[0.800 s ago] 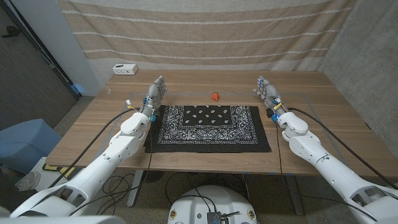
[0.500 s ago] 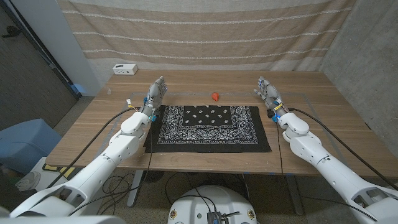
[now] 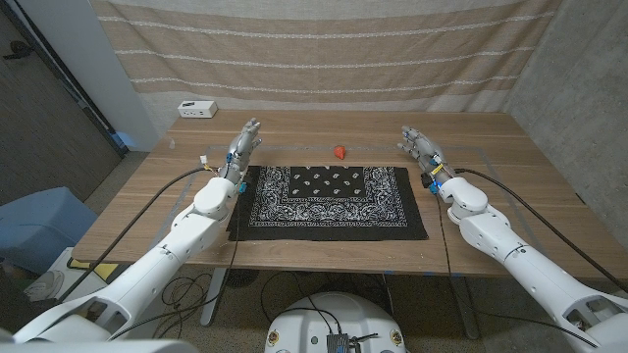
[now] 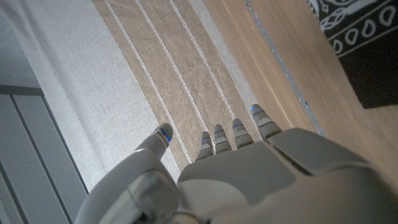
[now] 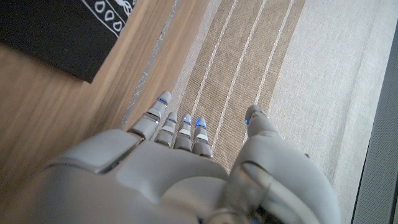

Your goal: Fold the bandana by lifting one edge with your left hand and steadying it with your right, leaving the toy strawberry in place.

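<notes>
A black square cloth bandana with white paisley print (image 3: 330, 200) is spread flat at the table's near middle. A small red toy strawberry (image 3: 340, 152) sits just beyond its far edge. The left hand (image 3: 244, 144) and right hand (image 3: 420, 145) are held off its far corners, fingers released, grasping nothing.

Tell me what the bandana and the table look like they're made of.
Bandana: likely thin matte woven cloth, black with a white paisley print, lying limp and flat. Table: wood or wood-look laminate, with visible plank grain and a low sheen.
</notes>
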You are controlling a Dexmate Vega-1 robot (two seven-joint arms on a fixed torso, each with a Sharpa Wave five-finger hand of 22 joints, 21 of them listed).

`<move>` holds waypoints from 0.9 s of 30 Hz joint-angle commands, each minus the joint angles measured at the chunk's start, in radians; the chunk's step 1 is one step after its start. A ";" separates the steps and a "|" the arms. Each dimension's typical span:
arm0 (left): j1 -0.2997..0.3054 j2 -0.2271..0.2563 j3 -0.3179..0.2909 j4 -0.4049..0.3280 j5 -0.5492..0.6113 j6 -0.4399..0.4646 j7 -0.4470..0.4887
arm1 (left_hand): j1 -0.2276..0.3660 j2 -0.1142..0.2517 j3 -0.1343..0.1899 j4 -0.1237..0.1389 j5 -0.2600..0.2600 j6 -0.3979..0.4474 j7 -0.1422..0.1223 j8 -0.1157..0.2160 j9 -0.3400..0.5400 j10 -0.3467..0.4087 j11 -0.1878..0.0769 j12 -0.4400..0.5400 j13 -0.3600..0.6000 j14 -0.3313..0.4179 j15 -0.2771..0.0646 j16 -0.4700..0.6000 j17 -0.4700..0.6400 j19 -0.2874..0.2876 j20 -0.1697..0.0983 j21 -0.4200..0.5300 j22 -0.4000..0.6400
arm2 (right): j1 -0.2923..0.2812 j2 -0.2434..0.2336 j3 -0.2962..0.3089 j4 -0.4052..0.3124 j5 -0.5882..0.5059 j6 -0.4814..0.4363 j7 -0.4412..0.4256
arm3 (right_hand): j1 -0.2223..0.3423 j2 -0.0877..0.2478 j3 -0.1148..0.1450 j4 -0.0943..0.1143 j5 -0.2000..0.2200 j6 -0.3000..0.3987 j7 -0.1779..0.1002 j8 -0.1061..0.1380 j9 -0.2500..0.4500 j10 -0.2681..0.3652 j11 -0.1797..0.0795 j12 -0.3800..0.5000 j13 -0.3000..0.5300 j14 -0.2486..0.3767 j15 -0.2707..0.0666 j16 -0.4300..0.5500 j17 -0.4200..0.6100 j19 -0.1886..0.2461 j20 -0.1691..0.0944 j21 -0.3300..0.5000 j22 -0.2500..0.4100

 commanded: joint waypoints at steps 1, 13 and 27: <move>0.063 0.086 0.010 -0.192 0.257 0.183 0.233 | 0.043 -0.007 0.006 -0.051 -0.005 0.044 0.000 0.009 0.005 0.043 0.001 0.009 0.004 0.054 -0.002 0.008 0.005 0.020 -0.003 0.010 0.004 | -0.032 -0.082 -0.039 -0.117 -0.178 -0.112 -0.111 | 0.025 0.007 0.008 -0.014 -0.008 0.024 0.001 0.011 0.002 0.018 0.000 0.010 0.003 0.016 -0.004 0.003 0.004 0.010 0.000 0.004 0.001; 0.096 0.160 0.031 -0.327 0.400 0.429 0.279 | 0.109 -0.031 0.000 -0.135 -0.004 0.123 0.009 0.019 0.008 0.098 0.000 0.010 0.009 0.113 -0.021 0.010 0.010 0.045 -0.007 0.011 0.006 | -0.075 -0.162 -0.071 -0.265 -0.313 -0.256 -0.189 | 0.082 0.028 0.036 -0.035 -0.017 0.070 -0.005 0.014 0.003 0.046 -0.015 0.009 0.004 0.039 -0.015 0.003 0.006 0.010 -0.004 0.000 0.001; 0.103 0.208 0.067 -0.393 0.483 0.584 0.257 | 0.170 -0.057 -0.015 -0.173 -0.008 0.161 -0.005 0.019 0.009 0.143 -0.022 0.009 0.010 0.156 -0.052 0.010 0.011 0.084 -0.028 0.018 0.006 | -0.104 -0.243 -0.116 -0.447 -0.491 -0.465 -0.248 | 0.104 0.052 0.053 -0.026 -0.017 0.091 -0.013 0.014 0.004 0.064 -0.022 0.009 0.004 0.052 -0.024 0.007 0.011 0.006 -0.004 -0.003 0.002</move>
